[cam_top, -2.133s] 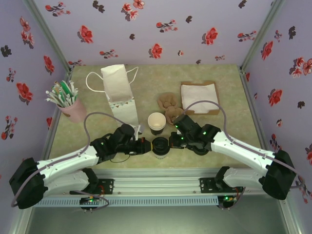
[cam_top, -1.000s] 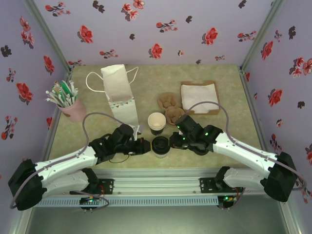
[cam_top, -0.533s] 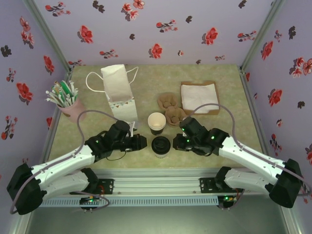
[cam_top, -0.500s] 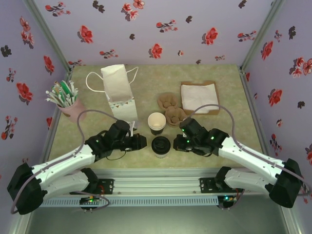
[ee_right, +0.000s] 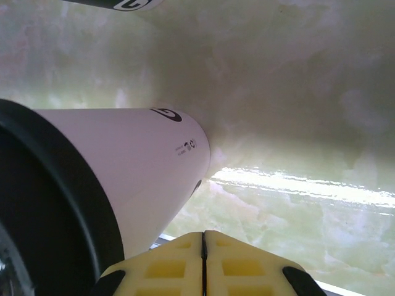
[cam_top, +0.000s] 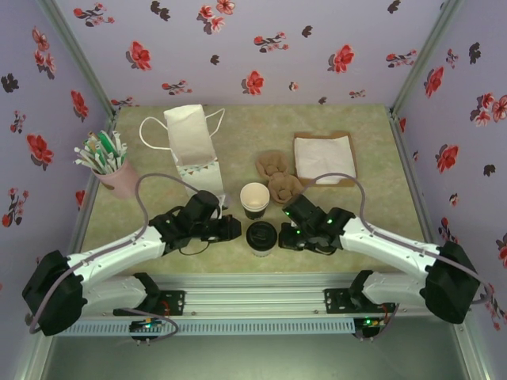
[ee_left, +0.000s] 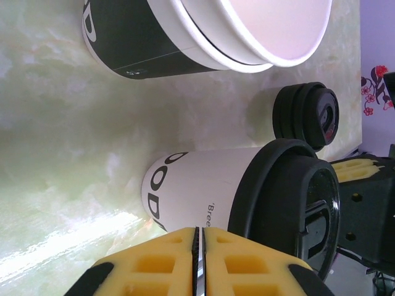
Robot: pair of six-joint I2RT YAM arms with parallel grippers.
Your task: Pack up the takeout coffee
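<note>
Takeout coffee (cam_top: 261, 237) upright — left end effector (ee_left: 196, 262), right end effector (ee_right: 203, 259) both pressed together.

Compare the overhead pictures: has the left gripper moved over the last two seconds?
Yes. The left gripper has backed leftward away from the takeout coffee, ending nearer the foot of the white paper bag.

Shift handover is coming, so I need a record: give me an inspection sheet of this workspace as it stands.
Surface: green marbled table, glare patches.
Job's things: takeout coffee upright, lid on.
Clutter: unlidded cup, lid stack, paper bag, pink cup of sticks, napkins.
Grippers: left tool and right tool shut, empty, flanking the coffee.
Cables: grey cable looping over each arm.
Surroundings: floral purple walls.
</note>
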